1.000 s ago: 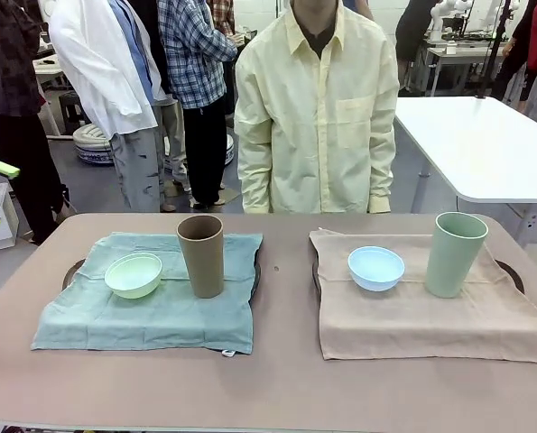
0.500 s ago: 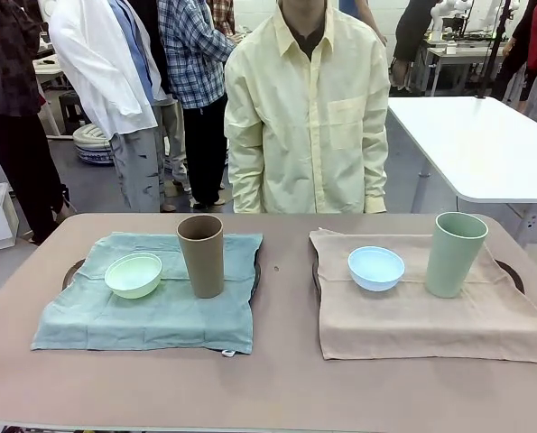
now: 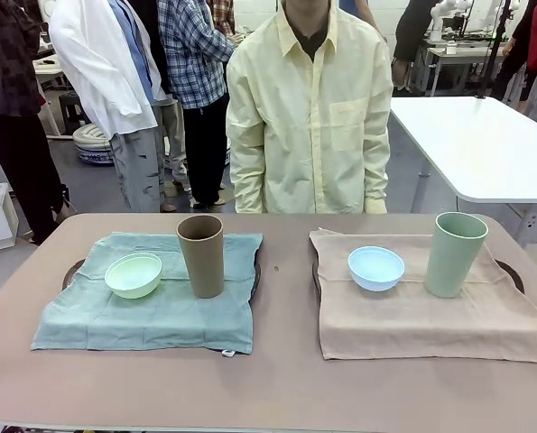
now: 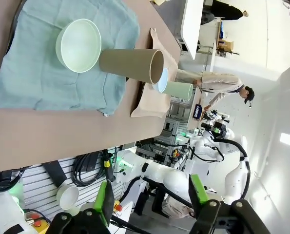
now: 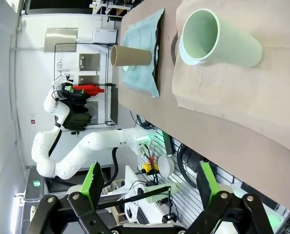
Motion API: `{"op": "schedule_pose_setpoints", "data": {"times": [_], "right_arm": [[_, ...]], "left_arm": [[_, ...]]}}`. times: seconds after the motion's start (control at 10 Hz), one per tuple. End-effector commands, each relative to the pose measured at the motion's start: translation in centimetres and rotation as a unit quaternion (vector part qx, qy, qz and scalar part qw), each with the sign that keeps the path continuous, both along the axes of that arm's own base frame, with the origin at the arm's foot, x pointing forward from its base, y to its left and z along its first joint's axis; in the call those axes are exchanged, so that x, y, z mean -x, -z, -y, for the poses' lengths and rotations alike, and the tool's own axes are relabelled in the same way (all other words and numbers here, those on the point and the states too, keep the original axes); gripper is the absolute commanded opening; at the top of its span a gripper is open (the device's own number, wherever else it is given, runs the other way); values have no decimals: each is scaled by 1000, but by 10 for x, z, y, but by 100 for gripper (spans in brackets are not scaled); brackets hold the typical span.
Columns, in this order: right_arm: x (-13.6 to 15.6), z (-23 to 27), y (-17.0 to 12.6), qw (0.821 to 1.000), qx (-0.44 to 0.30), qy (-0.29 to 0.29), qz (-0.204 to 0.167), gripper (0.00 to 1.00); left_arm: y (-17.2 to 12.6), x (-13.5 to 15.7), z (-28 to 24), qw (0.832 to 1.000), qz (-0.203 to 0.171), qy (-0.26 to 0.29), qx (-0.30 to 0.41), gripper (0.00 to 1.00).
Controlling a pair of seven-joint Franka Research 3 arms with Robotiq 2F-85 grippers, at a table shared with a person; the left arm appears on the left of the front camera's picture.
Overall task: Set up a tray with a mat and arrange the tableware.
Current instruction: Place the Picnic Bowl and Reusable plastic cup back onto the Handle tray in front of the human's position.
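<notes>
On the left, a teal mat (image 3: 151, 316) covers a dark tray (image 3: 72, 271) and carries a mint bowl (image 3: 134, 274) and an upright brown cup (image 3: 201, 255). On the right, a beige mat (image 3: 412, 320) covers a second tray (image 3: 513, 275) with a light blue bowl (image 3: 375, 268) and a sage cup (image 3: 455, 253). My left gripper (image 4: 152, 204) is open and high off the table, looking at the mint bowl (image 4: 78, 45) and brown cup (image 4: 130, 65). My right gripper (image 5: 149, 187) is also open with nothing in it, well back from the sage cup (image 5: 222, 41).
A person in a pale yellow shirt (image 3: 313, 108) stands at the far edge, arms down. A white table (image 3: 476, 144) stands behind on the right. Other people stand at the back left. Bare tabletop (image 3: 277, 379) runs along the near edge and between the mats.
The person at the far side has shifted slightly. Nothing on the table has moved.
</notes>
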State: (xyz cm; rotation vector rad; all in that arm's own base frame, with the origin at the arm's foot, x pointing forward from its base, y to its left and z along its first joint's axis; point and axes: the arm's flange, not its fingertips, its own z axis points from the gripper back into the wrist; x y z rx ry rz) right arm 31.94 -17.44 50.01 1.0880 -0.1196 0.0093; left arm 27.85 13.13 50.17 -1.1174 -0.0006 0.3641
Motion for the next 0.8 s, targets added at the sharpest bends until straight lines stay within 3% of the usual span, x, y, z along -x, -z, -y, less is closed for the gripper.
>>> {"op": "schedule_pose_setpoints", "data": {"times": [0.0,0.7], "right_arm": [[0,0,-3,1000,0,6,7,100],[0,0,-3,1000,0,6,7,100]], "left_arm": [[-2,1,0,1000,1,0,8,82],[-2,1,0,1000,1,0,8,82]]}}
